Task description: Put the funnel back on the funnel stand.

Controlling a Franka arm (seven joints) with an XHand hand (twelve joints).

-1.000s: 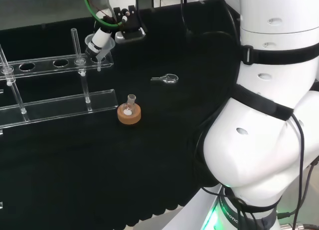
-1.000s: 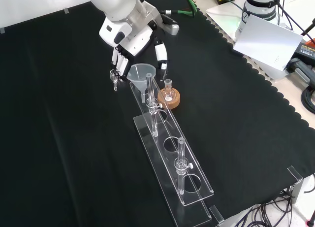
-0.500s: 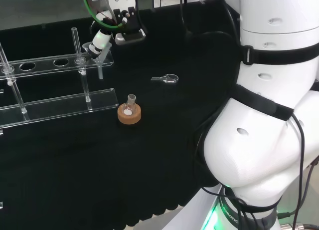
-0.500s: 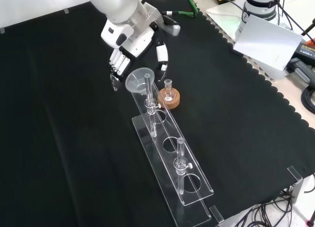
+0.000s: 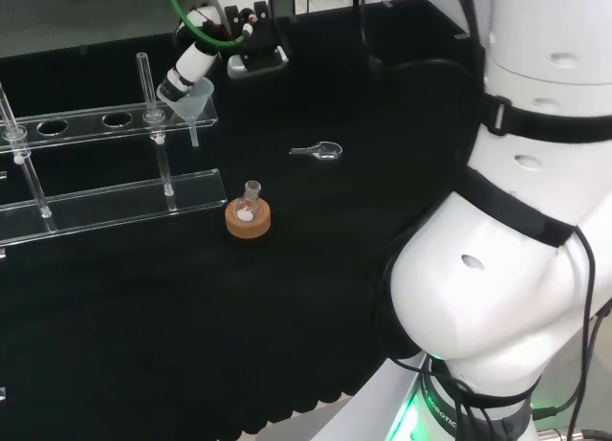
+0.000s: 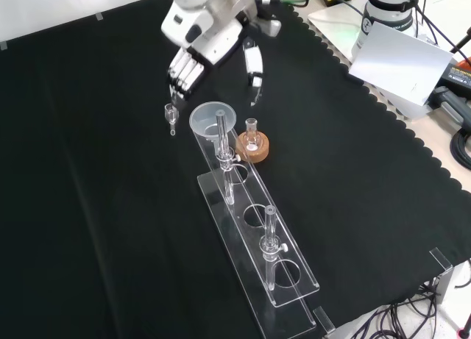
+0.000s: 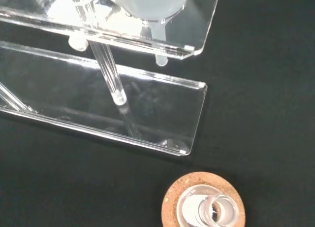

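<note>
A: Since the earlier frame the hand has lifted up and away from the funnel; its fingers were at the rim then and are clear of it now.

B: State of the fingers?

A: Straight and apart, holding nothing. Front view: fingers to the left, thumb to the right, both above and behind the funnel.

B: Funnel position?

A: Seated in the end hole of the funnel stand, upper plate, stem hanging below. Head view agrees: funnel at the stand's right end, just beside an upright clear post.

B: Other items on the tabletop?

A: Small flask on a cork ring just right of the stand in the front view. A small clear scoop-like piece lies well apart on the cloth.
</note>
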